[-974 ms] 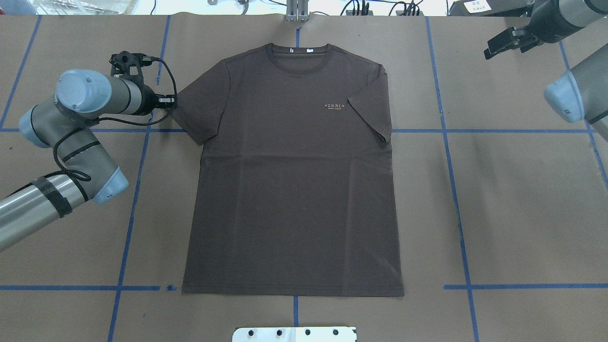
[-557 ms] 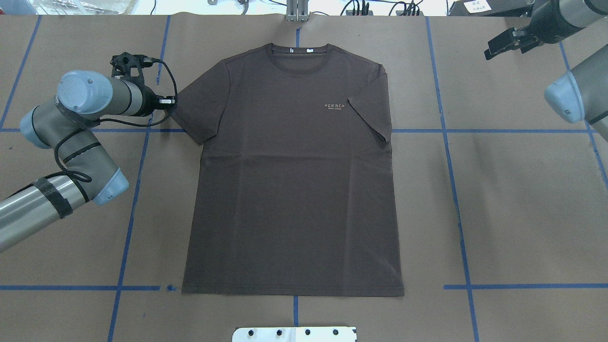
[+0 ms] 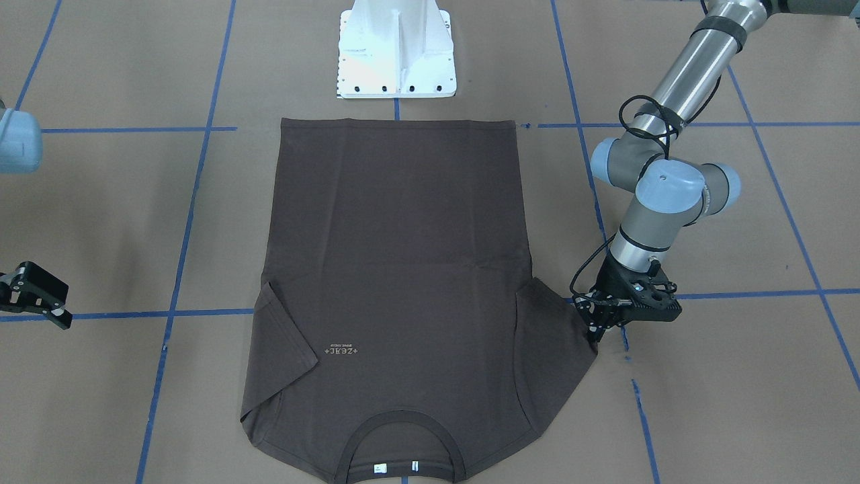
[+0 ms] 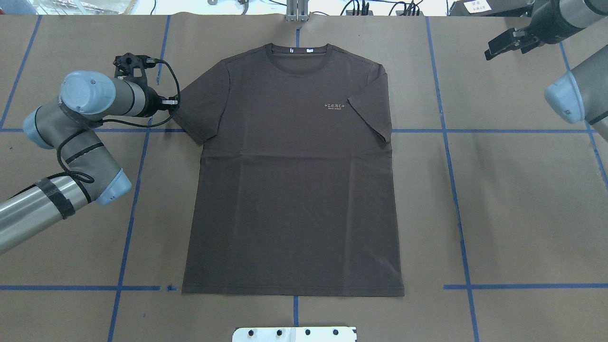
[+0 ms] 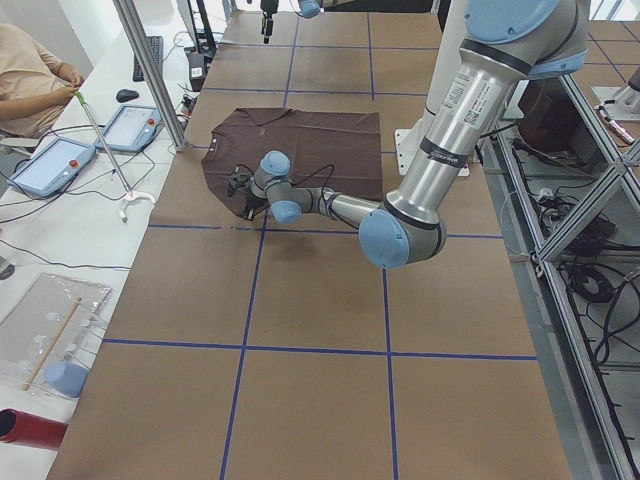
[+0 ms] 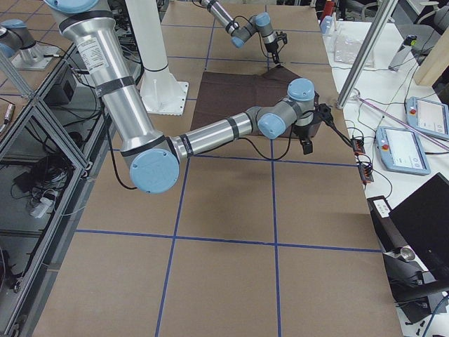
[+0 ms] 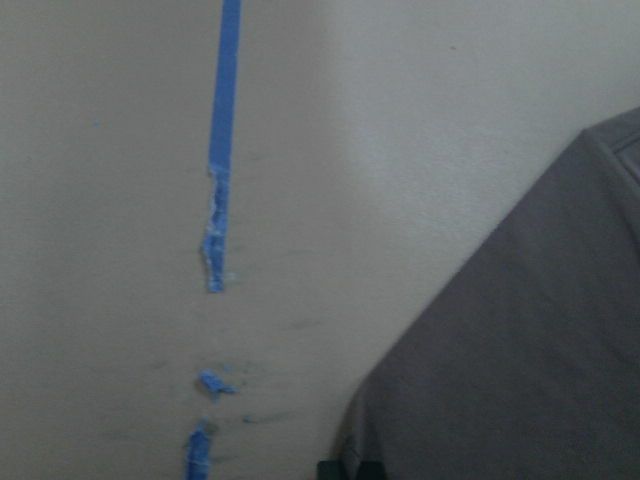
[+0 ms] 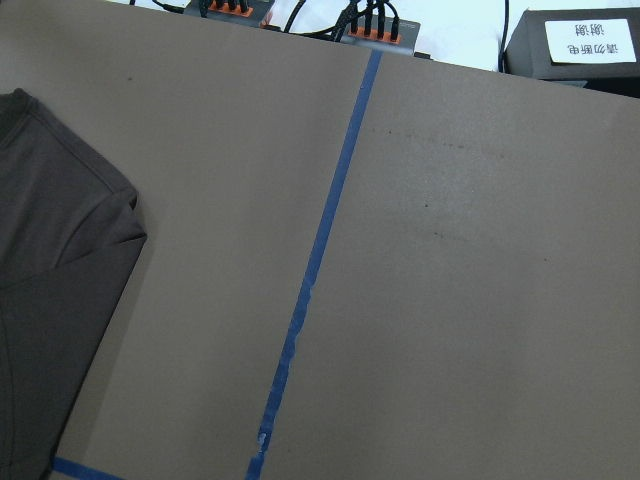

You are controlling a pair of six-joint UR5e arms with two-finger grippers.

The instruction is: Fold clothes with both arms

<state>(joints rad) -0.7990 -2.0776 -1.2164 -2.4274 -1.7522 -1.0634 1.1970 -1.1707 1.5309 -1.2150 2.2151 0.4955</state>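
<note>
The dark brown T-shirt lies flat and face up, collar at the far edge, hem towards the robot's base; it also shows in the front view. One sleeve is folded in over the chest beside the pale lettering. The other sleeve is spread out. My left gripper is low at that sleeve's outer hem. In the left wrist view its fingertips are close together on the hem edge. My right gripper hangs open and empty beyond the shirt's far corner.
The white pedestal base stands just behind the shirt's hem. Blue tape lines cross the brown table cover. A metal post and cables stand at the far edge. Operators' tablets lie off the table.
My left arm has shifted slightly towards the shirt, with its gripper still at the sleeve hem. The right arm and the shirt look the same.
</note>
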